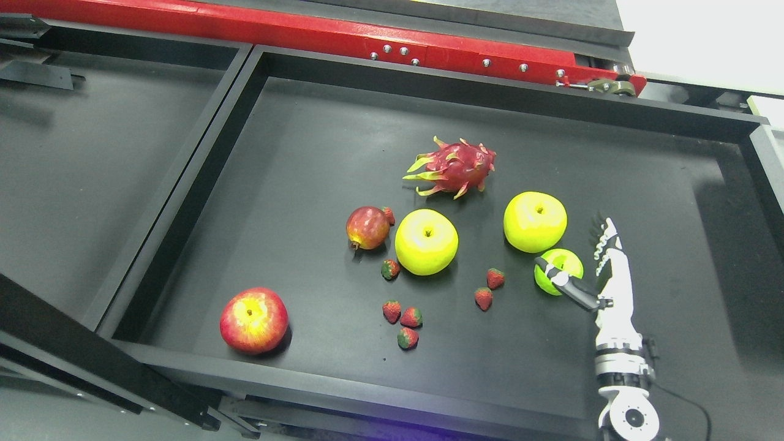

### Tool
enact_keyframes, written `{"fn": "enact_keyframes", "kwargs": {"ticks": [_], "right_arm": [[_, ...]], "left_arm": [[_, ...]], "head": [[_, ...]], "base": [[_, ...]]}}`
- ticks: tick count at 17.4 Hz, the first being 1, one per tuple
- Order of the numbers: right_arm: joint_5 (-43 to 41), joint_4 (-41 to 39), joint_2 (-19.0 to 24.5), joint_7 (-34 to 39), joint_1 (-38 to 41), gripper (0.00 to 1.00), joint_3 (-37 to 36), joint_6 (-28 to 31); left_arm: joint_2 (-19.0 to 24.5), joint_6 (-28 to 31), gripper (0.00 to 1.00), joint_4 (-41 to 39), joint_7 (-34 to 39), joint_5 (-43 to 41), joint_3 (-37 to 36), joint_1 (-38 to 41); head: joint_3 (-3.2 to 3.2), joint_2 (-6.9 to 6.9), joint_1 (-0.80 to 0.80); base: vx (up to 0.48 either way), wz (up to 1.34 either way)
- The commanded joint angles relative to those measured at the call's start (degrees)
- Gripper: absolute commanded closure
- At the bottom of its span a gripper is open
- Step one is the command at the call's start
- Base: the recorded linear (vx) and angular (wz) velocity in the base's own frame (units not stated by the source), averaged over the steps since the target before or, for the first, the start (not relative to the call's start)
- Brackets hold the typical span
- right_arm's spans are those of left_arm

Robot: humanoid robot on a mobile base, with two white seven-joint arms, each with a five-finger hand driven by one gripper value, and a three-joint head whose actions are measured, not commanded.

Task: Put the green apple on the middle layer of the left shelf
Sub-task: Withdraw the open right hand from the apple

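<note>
A small bright green apple (pixel 560 264) lies on the black tray (pixel 306 153) toward the right. My right hand (pixel 579 254) comes in from the lower right and stands beside the apple on its right. The four fingers (pixel 606 242) point straight up the picture, spread and uncurled. The dark thumb (pixel 560 278) reaches left across the front of the apple; I cannot tell whether it touches. Two larger yellow-green apples (pixel 426 241) (pixel 535 221) lie to the left and upper left of the small one.
A dragon fruit (pixel 453 168), a pomegranate (pixel 367 228), a red apple (pixel 253 320) and several strawberries (pixel 405 318) share the tray. A second black compartment (pixel 92 153) lies to the left. A red beam (pixel 306 30) runs along the back.
</note>
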Motion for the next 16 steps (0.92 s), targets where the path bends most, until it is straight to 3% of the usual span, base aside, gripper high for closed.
{"fn": "enact_keyframes", "kwargs": {"ticks": [1, 16], "right_arm": [[-2.5, -0.9, 0.6, -0.2, 2.8, 0.00, 7.5, -0.5], [-5.1, -2.4, 0.6, 0.1, 4.0, 0.00, 8.1, -0.5]], "left_arm": [[1.0, 0.0, 0.00, 0.0, 0.0, 0.0, 0.0, 0.5], [1.0, 0.0, 0.00, 0.0, 0.0, 0.0, 0.0, 0.5]], "head": [[0.00, 0.00, 0.00], [0.00, 0.00, 0.00]], "base": [[0.000, 0.00], [0.000, 0.00]]}}
